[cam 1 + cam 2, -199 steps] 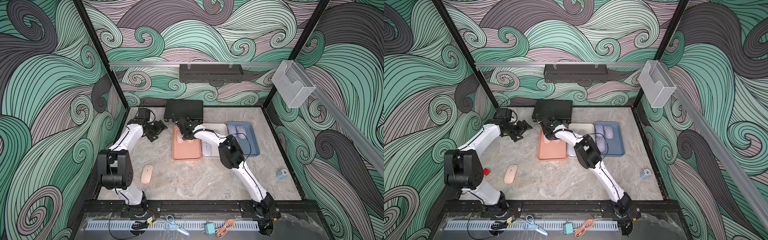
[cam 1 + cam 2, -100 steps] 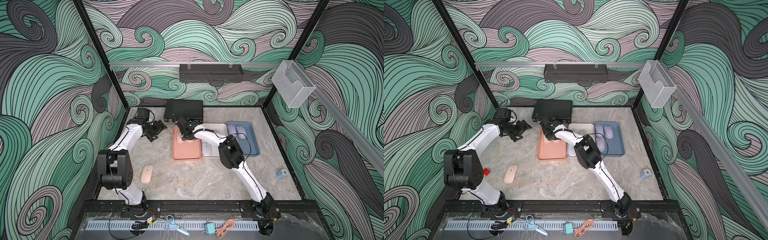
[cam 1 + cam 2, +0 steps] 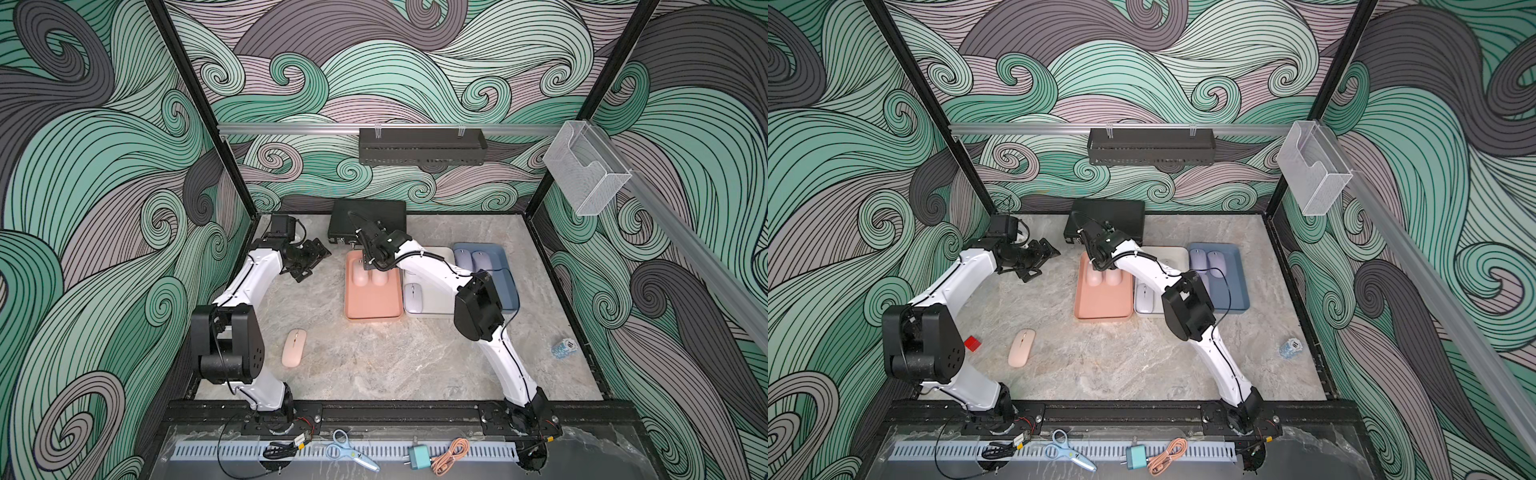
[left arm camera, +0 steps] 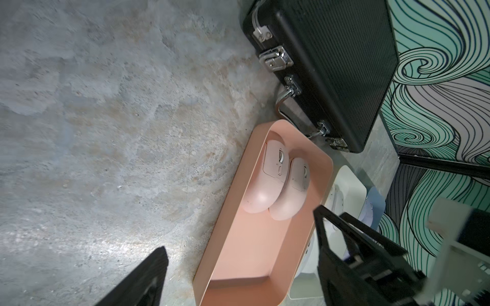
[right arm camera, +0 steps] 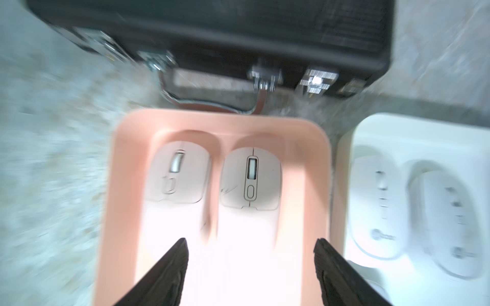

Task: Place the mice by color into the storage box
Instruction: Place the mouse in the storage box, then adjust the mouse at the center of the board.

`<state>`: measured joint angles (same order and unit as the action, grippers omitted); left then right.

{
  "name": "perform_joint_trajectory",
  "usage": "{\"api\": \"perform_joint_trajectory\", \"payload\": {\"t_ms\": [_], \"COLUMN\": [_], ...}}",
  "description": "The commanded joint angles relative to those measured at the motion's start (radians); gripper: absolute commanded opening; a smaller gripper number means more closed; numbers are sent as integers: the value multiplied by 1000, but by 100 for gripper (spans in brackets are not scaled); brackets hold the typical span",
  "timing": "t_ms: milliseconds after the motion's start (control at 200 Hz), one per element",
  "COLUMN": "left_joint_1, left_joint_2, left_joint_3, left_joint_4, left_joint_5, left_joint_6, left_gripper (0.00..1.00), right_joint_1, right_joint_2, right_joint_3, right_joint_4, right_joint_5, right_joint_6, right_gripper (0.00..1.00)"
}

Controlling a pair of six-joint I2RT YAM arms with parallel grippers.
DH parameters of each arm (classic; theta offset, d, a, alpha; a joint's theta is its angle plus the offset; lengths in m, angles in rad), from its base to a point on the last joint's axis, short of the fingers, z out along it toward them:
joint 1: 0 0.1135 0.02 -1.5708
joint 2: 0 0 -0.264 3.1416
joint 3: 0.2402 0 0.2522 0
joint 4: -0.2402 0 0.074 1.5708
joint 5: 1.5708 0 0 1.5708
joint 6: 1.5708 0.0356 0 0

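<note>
Two pink mice (image 3: 360, 276) (image 5: 250, 180) lie side by side at the far end of the salmon-pink tray (image 3: 374, 309) of the storage box. My right gripper (image 5: 250, 239) hovers open just over them, its fingers above the rear of one mouse without touching it. A third pink mouse (image 3: 294, 347) lies loose on the table near the left arm's base. The white tray (image 3: 432, 309) holds whitish mice (image 5: 379, 201), and the blue tray (image 3: 498, 249) holds purple mice (image 3: 482, 259). To the left of the salmon tray my left gripper (image 3: 311, 259) is open and empty.
A black case (image 3: 368, 216) with metal latches stands just behind the trays. A small red block (image 3: 972, 343) sits by the left arm's base and a small blue-white object (image 3: 563, 348) lies at the right. Scissors and cables lie on the front rail.
The right gripper's jaws have spread wider over the pink mice in the salmon tray. The right gripper has risen, and the left arm stays almost where it was.
</note>
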<state>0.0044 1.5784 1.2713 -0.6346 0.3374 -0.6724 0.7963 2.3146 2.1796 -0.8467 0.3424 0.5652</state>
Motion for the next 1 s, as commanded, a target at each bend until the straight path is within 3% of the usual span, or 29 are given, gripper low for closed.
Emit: {"api": "perform_joint_trajectory", "payload": {"t_ms": [0,45,280,435,680,996], "left_joint_1": [-4,-6,0,6,13,17], "left_joint_2": [-75,-98,-324,-476,-645,-622], "left_joint_3": [9,10,-159,-292,-550,-676], "left_joint_4": [-39,-66,-127,-237,-249,-252], "left_joint_5": [-127,-185,-241,-355,-319,-394], "left_joint_6": [48,44,-19,-54,-182,-278], "left_gripper": [89,90,90,91,93,97], "right_joint_1": [24,35,84,96,98,92], "right_joint_2": [-129,-192,-614,-821,-1064,-1198], "right_joint_3": [-66,-131,-673,-893,-1114,-1215], "right_joint_4": [-23,-7,197,210,204,193], "right_joint_5": [33,41,45,46,70,93], "right_joint_6": [-52,-71,-100,-81,-55,-76], "right_gripper": [76,77,80,87,99,99]}}
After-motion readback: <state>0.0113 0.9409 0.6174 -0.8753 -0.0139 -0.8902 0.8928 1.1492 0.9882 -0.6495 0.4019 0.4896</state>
